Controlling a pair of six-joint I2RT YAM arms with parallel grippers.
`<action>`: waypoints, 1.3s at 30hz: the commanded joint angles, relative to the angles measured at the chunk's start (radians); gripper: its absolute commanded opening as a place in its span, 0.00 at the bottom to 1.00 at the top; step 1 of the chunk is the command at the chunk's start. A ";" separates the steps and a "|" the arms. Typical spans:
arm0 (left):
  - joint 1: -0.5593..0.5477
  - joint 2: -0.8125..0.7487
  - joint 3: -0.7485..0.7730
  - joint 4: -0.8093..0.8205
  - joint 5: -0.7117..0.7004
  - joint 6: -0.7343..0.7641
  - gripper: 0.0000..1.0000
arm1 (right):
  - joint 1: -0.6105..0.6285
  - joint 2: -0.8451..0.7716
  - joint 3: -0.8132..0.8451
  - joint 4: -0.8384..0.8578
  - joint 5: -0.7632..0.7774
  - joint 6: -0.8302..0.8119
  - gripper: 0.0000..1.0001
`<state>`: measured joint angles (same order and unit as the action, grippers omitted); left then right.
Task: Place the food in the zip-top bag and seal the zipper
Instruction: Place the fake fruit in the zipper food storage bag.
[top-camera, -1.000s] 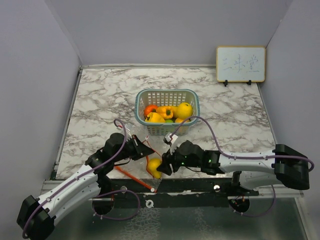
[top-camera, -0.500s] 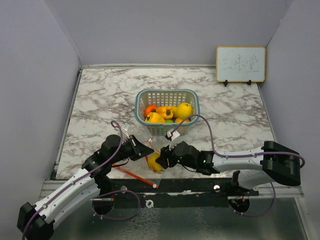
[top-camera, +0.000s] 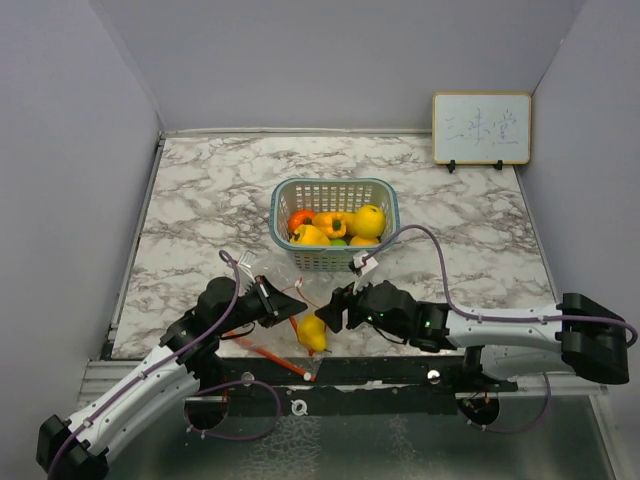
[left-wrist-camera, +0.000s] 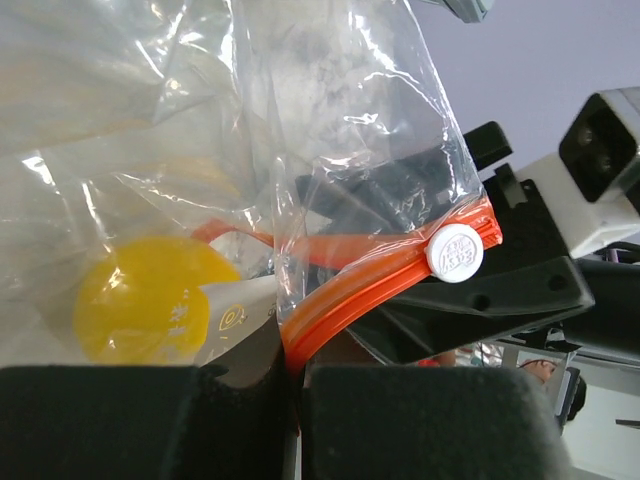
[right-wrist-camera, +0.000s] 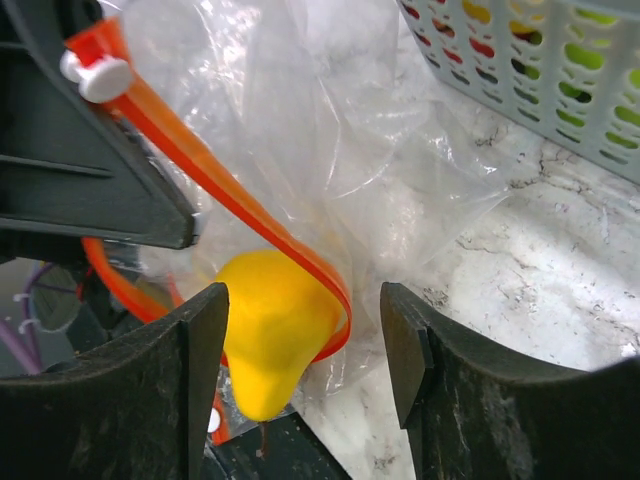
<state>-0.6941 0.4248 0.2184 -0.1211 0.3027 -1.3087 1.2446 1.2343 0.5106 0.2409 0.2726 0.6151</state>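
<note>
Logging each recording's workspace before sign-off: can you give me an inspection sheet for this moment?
Surface: marble table, white with grey veins.
Job's things: clear bag held near the front edge, orange zipper unsealed; one yellow fruit at its mouth; more fruit in the teal basket.
Clutter: small whiteboard at the far right.
Grippers: left gripper shut on the bag's zipper edge; right gripper open, fingers either side of the yellow fruit.
Cables: purple cables loop along both arms.
Surroundings: grey walls on three sides.
</note>
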 joint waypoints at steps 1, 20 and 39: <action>-0.001 0.005 0.031 -0.004 -0.015 -0.036 0.00 | 0.006 -0.089 -0.056 0.050 0.007 -0.008 0.64; -0.002 -0.031 0.038 0.004 -0.010 -0.076 0.00 | 0.005 0.172 -0.027 0.291 0.031 -0.061 0.61; -0.001 -0.079 0.086 -0.075 -0.031 -0.095 0.00 | 0.005 0.163 0.105 0.069 0.024 -0.059 0.03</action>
<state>-0.6941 0.3698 0.2329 -0.1345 0.3019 -1.3598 1.2446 1.4750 0.4973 0.5503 0.2604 0.5552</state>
